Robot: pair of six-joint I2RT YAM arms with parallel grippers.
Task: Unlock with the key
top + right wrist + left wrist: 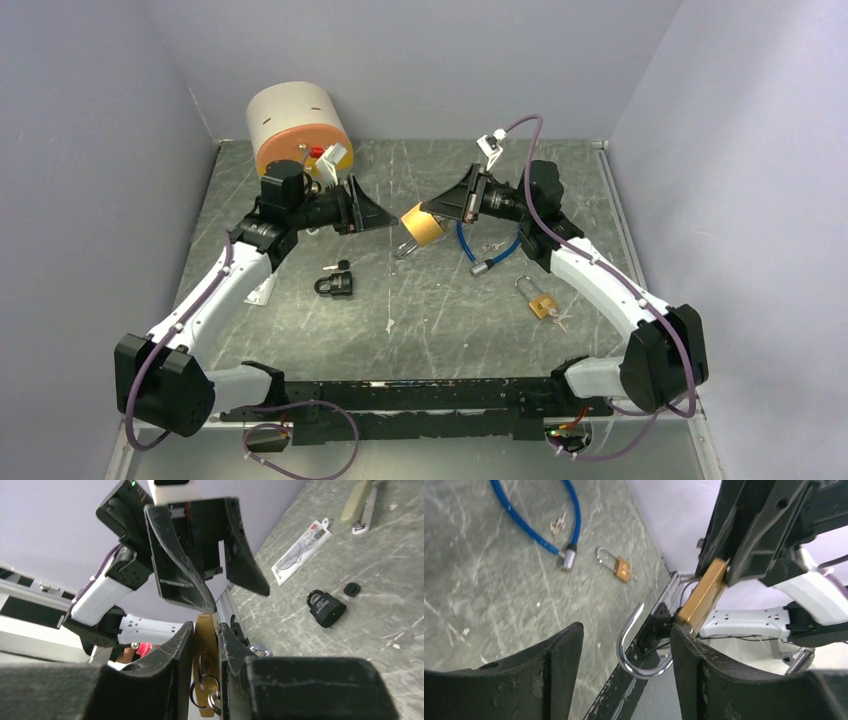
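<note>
Cable lock right of raised padlock, another padlock left.

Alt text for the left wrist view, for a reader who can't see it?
A large brass padlock, gripped by the right tool, hangs just beyond the left tool, whose two dark fingers stand apart in the foreground; the padlock's silver shackle has one end free. On the grey table behind lie a blue cable lock and a small brass padlock.

High overhead, wrist close-ups (padlock shared)
</note>
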